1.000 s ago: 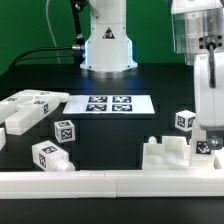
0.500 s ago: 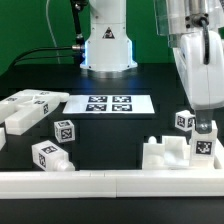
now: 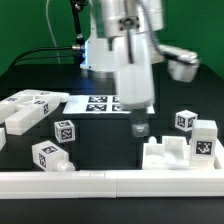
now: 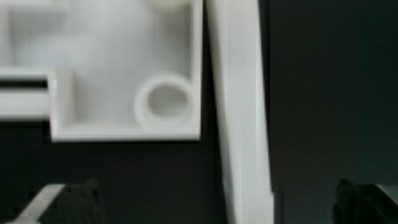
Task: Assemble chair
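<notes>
The chair is in loose white tagged parts. A blocky panel [image 3: 165,155] stands at the exterior view's right, with a tagged part [image 3: 205,138] against it and a tagged block [image 3: 185,120] behind. Flat panels [image 3: 30,106] and two tagged leg blocks [image 3: 65,130] [image 3: 50,155] lie at the left. My gripper [image 3: 139,127] hangs open and empty above the table, left of the blocky panel. In the wrist view the gripper [image 4: 217,205] is over a white part with a round hole [image 4: 169,100] and a long white bar [image 4: 240,120]. Its dark fingertips [image 4: 71,202] stand wide apart.
The long white border rail [image 3: 110,182] runs along the front edge. The marker board [image 3: 105,104] lies in the middle, just behind my gripper. The robot base [image 3: 108,50] stands at the back. The tabletop is black.
My gripper has let go of the tagged part at the right, lifted, and swung left toward the middle. The tagged part stays standing against the blocky panel.
</notes>
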`<state>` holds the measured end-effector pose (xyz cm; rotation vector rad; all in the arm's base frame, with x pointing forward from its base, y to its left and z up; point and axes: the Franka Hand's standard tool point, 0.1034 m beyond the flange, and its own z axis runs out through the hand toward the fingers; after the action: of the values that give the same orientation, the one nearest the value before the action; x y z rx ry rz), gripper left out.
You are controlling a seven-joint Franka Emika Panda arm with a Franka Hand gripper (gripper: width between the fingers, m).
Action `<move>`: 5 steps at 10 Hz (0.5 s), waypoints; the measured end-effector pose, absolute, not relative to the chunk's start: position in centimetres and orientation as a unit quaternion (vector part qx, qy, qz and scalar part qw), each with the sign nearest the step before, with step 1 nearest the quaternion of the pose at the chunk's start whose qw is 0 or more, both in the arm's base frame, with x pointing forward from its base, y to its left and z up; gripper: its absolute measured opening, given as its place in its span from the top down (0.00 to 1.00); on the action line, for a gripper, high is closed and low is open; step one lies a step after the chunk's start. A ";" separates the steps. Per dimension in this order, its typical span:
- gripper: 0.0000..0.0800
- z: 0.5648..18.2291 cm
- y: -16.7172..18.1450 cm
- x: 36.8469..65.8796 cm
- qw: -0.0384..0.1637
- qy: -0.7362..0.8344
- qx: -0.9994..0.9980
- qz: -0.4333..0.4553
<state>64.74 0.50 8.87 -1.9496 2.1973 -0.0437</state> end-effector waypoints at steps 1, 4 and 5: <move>0.19 8.9 0.7 64.9 0.107 0.746 -0.657 -0.029; 0.19 8.7 0.8 64.8 0.105 0.741 -0.662 -0.028; 0.19 8.2 -1.0 64.6 0.112 0.740 -0.662 -0.033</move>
<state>64.62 -0.97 8.20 -1.9436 2.1735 -0.0974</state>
